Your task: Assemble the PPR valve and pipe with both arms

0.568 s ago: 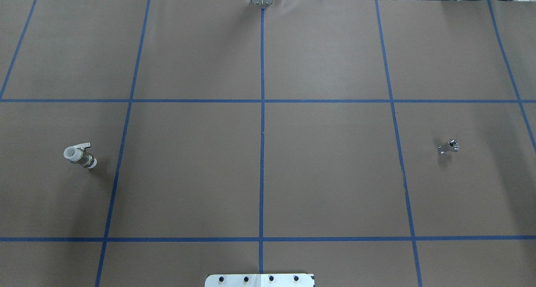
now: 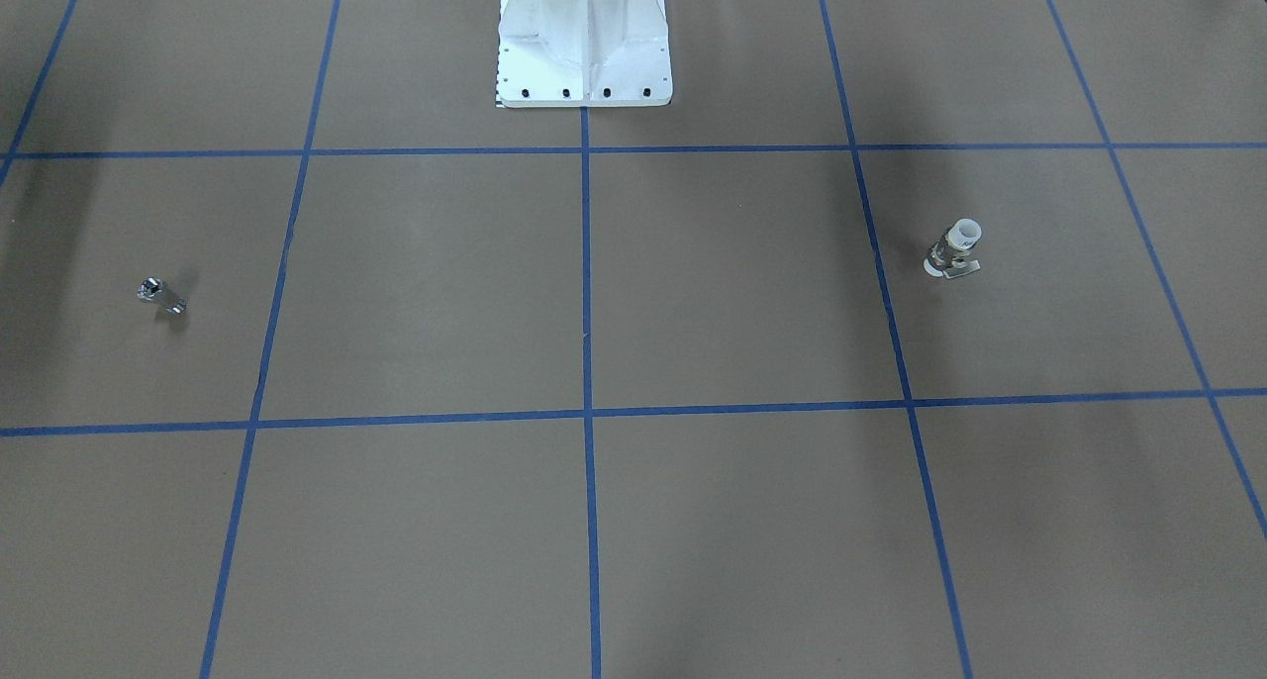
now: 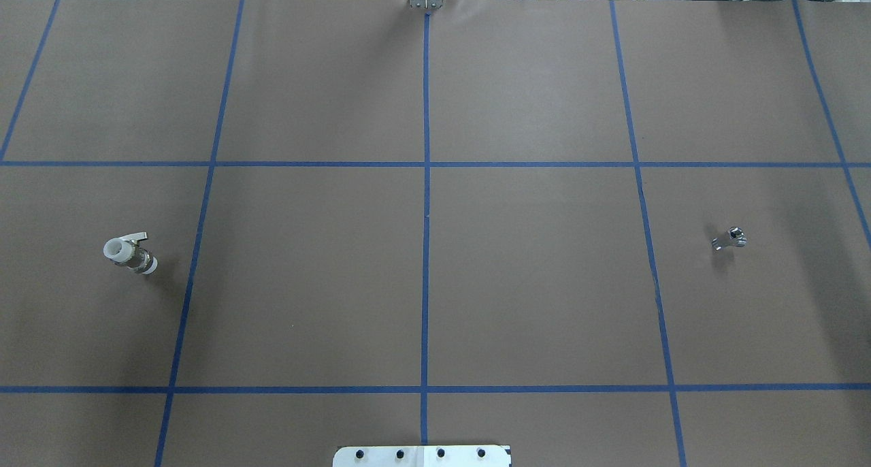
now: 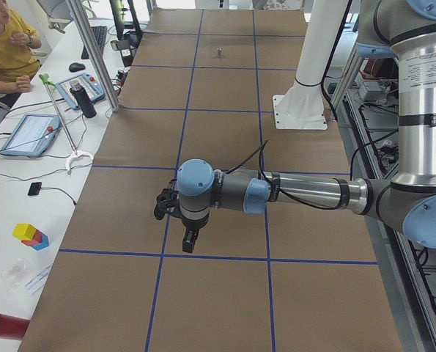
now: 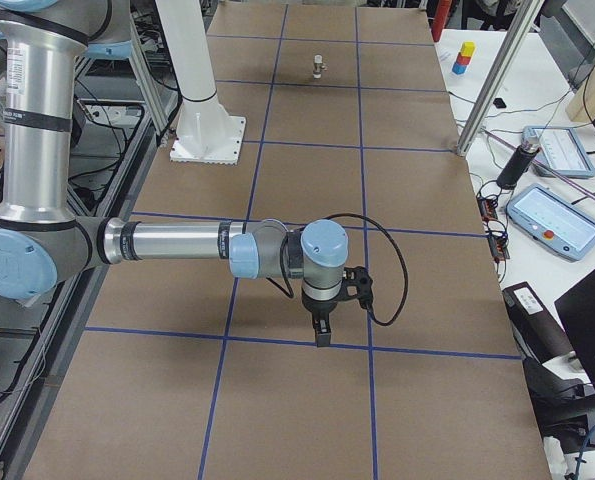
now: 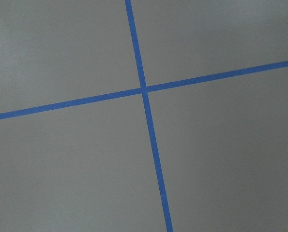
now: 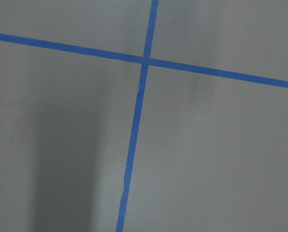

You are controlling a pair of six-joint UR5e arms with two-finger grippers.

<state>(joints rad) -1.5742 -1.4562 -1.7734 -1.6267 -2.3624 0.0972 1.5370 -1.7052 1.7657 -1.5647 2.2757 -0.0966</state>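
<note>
The PPR valve (image 3: 129, 254), with a white ring end, a silvery middle and a flat grey tab, lies on the brown table at the left; it also shows in the front view (image 2: 955, 250) and far off in the right side view (image 5: 318, 66). The pipe (image 3: 730, 239), a tiny chrome piece, lies at the right, also in the front view (image 2: 161, 295) and far off in the left side view (image 4: 219, 52). My left gripper (image 4: 189, 239) and right gripper (image 5: 322, 330) hang above the table, seen only from the sides; I cannot tell whether they are open or shut.
The white bolted pedestal (image 2: 584, 46) stands at the robot's edge of the table (image 3: 422, 283), which is marked with blue tape lines. A seated person (image 4: 1, 37), tablets and small items are on the side benches beyond the far edge. Both wrist views show only table and tape.
</note>
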